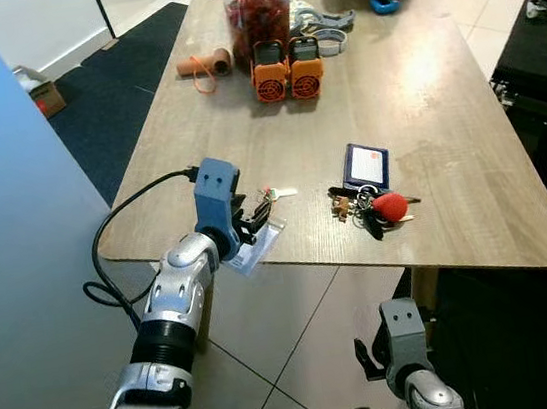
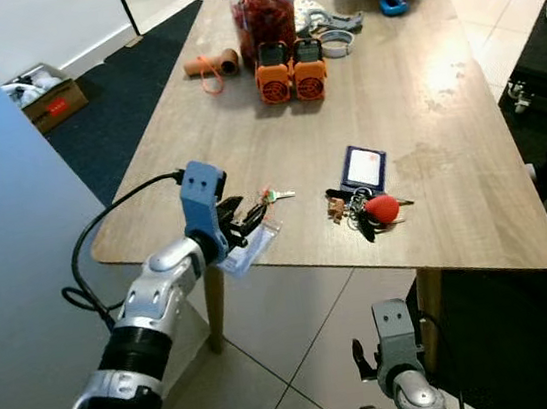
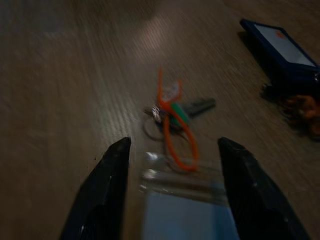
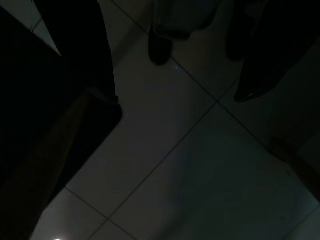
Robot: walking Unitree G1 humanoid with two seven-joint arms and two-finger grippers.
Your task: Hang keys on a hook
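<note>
The left tool hovered at the near edge of the wooden bench, its two black fingers spread apart with nothing gripped between them. Directly below and between the fingers lay a clear plastic badge sleeve, partly overhanging the bench edge. Just beyond it, touching the sleeve by an orange loop, sat a small set of keys with a green-headed key and a metal ring, flat on the bench surface.

Further along the bench toward the robot's right lay a second key bunch with a red round fob, and just beyond that a dark blue card holder. Well apart, at the far end, stood two orange-and-black devices side by side, a clear jar of red contents behind them, and a cardboard roll with an orange band to their left.

The right tool hung low beside the bench over the tiled floor; its fingers were apart.
</note>
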